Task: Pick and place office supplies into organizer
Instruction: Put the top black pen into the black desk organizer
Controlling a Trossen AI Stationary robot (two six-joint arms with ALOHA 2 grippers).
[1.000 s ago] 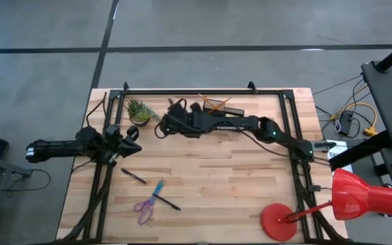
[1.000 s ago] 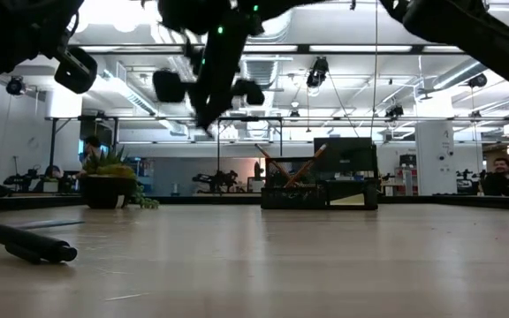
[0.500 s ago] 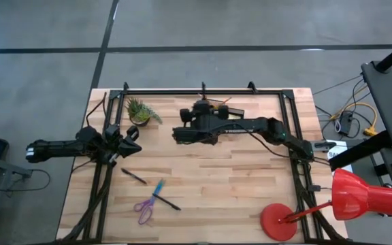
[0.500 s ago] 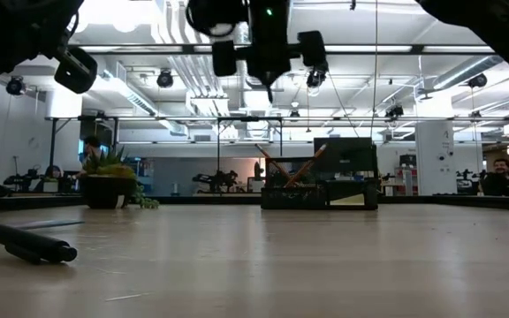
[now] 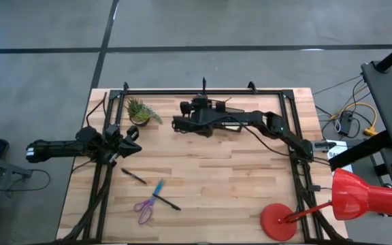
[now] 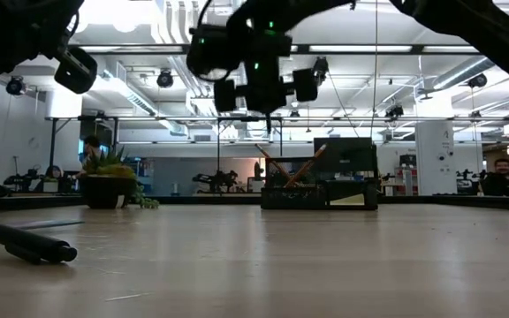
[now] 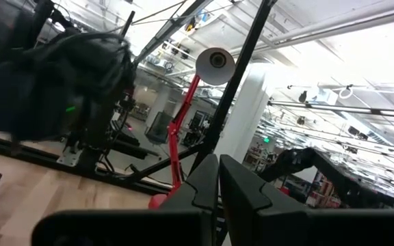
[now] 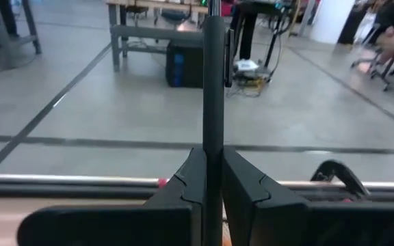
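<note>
Your right gripper (image 8: 213, 179) is clenched on a thin black pen (image 8: 213, 82), which stands straight up between the two fingers (image 8: 183, 184) and reaches well above them. From overhead, that gripper (image 5: 203, 102) hangs at the far middle of the table (image 5: 230, 177), and the pen (image 5: 203, 84) pokes out past the table's far rail. It sits just left of the organizer (image 5: 224, 109), whose black body is mostly covered by the arm; orange pencils (image 5: 223, 102) show at its top. At table height the organizer (image 6: 319, 194) stands on the far side of the wood with the pencils (image 6: 292, 174) leaning crossed inside it, and the gripper (image 6: 256, 84) hovers well above and to its left.

Your left gripper (image 5: 129, 141) waits at the left edge of the table, and its wrist view shows the fingers (image 7: 200, 184) pressed together on nothing.

Near the front left lie the things not yet placed: a second black pen (image 5: 134, 176), then the purple-handled scissors, their blue blades (image 5: 158, 188) crossing another dark pen (image 5: 169, 202).

The potted plant (image 5: 139, 111) stands at the far left, and the red lamp (image 5: 349, 196) at the near right corner.
</note>
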